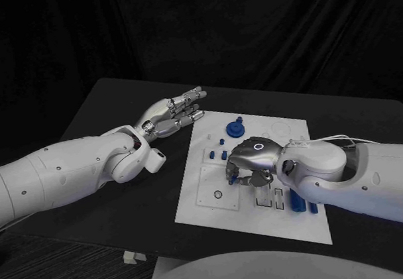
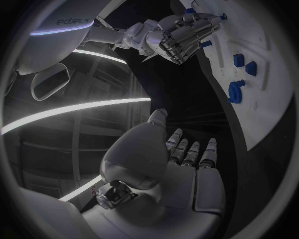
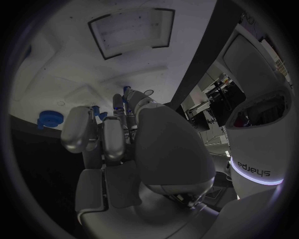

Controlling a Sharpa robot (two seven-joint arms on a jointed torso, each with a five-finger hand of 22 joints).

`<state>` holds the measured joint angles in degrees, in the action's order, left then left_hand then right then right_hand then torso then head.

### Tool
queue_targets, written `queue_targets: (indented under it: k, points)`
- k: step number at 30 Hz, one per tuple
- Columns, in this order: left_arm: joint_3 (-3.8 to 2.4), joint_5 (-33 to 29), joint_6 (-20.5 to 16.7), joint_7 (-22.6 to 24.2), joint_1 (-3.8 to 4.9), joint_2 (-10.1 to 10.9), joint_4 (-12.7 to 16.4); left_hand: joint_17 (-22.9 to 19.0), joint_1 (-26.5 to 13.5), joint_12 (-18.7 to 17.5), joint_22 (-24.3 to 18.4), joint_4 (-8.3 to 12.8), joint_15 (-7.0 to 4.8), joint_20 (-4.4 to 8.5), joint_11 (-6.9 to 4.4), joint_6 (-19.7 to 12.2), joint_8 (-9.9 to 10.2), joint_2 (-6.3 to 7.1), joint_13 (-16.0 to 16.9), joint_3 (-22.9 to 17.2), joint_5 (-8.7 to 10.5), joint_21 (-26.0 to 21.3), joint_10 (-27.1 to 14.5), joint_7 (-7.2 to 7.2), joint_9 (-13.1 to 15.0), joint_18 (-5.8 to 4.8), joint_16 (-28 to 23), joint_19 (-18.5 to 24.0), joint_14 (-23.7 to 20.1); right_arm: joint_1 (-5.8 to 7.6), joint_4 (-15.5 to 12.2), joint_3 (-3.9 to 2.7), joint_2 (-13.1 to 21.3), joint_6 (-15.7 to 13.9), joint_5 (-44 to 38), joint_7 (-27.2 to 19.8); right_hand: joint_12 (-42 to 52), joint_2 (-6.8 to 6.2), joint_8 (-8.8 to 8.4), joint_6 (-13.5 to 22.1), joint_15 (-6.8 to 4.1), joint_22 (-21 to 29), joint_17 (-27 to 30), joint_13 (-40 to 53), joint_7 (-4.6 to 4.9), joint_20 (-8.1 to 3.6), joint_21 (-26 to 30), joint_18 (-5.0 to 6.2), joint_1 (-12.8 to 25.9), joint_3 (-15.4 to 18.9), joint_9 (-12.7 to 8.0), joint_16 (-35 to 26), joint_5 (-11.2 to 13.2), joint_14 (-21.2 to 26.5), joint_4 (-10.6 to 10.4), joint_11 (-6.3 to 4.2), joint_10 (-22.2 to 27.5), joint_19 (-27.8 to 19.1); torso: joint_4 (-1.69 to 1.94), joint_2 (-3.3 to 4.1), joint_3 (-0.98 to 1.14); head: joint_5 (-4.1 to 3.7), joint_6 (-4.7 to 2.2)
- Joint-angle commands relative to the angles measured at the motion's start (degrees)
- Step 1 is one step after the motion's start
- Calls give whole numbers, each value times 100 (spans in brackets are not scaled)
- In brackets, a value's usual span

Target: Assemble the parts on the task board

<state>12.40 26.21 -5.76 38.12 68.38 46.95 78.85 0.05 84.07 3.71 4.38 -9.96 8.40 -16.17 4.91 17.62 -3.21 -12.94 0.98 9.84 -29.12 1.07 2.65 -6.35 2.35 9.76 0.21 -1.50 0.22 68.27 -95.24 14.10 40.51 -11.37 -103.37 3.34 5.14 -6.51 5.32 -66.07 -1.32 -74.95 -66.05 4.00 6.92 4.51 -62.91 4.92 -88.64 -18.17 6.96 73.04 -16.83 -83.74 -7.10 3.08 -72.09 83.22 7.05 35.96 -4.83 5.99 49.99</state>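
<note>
Right silver hand [image 1: 245, 164] curled low over middle of white rectangular task board [image 1: 296, 227]; whether it grips small blue part, cannot tell. Left silver hand [image 1: 173, 114] released, fingers spread, just off board's far-left edge. Small blue plastic parts [image 1: 229, 131] stand on board's far half. Risk: curled fingers hide target, could knock neighbouring parts.

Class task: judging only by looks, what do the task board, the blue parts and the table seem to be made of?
Task board: probably matte white plastic or painted sheet; flat, thin, even, no glare.
Blue parts: likely moulded or printed plastic; uniform saturated colour, dull finish.
Table: black matte top, material unclear; no grain or reflection shows.
</note>
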Motion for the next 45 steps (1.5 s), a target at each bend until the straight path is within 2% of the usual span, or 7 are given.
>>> queue_targets:
  k: [1,22,28,32,35,41,45]
  points:
    - [-6,-39,98,63,-13,-20,2,-5,-8,11,12,3,-18,-41,25,61,-43,-23,7,-13,41,21,5,-15,8,53,-21,-24,-22,-30,13,7,-21,-35,-84,93,-15,-31,-17,-37,5,-911,-7,8,-8,1,-23,-38,14,-9,10,20,-16,-101,30,14,-37,17,1,3,-1,-7,1]
    - [-6,-39,170,14,-21,-54,-21,-5,-10,16,21,8,12,-46,47,229,-91,-20,8,-25,28,27,11,-40,33,52,-21,-35,-22,-81,25,7,-76,-3,-85,100,-15,-46,-31,-29,1,-904,24,13,-8,1,-6,-33,32,-5,6,0,-5,-88,37,10,-56,3,-1,-3,-2,17,1]
    - [-6,-39,168,2,-22,-52,-20,-5,-9,15,18,9,15,-46,50,272,-104,-23,7,-30,27,26,11,-43,39,51,-21,-34,-22,-84,20,7,-48,36,-85,95,-144,-155,-189,500,113,-844,146,-18,89,75,207,-2,293,36,-123,-86,340,29,-98,128,275,-140,-8,-5,-2,29,1]
    - [-6,-39,167,-5,-22,-56,-26,-5,-10,13,16,9,16,-47,52,301,-113,-23,7,-31,29,26,9,-46,43,51,-21,-34,-22,-86,1,8,-18,-52,-85,184,-131,-266,-183,1224,169,-744,433,-5,-243,145,617,76,498,107,-274,-290,510,209,-217,195,591,-341,3,-4,3,6,1]
    - [-6,-39,164,-11,-24,-56,-28,-5,-10,13,7,9,16,-47,55,341,-126,-23,7,-33,29,23,9,-49,49,49,-21,-31,-22,-87,-27,8,13,-184,-85,277,-123,-293,-174,1354,190,-741,427,4,-267,171,617,80,598,193,-288,-270,613,208,-250,222,724,-351,6,0,6,14,1]
    - [-6,-39,167,-26,-26,-46,-30,-5,-11,9,-4,10,17,-46,57,380,-141,-22,6,-36,29,20,6,-52,55,47,-21,-26,-22,-88,-64,8,84,-574,-338,528,-102,-246,-176,1987,227,-706,543,24,-497,228,734,112,823,609,-321,-315,853,266,-261,283,1196,-417,-6,-7,0,0,1]
    - [-6,-39,170,-30,-27,-40,-31,-5,-11,9,-4,10,17,-46,57,380,-141,-22,6,-36,29,20,6,-52,55,47,-21,-26,-22,-84,-106,7,167,-966,-425,619,-75,-181,-206,2573,266,-701,546,26,-492,254,748,112,807,770,-354,-295,863,264,-248,323,1386,-424,-7,-14,1,-9,1]
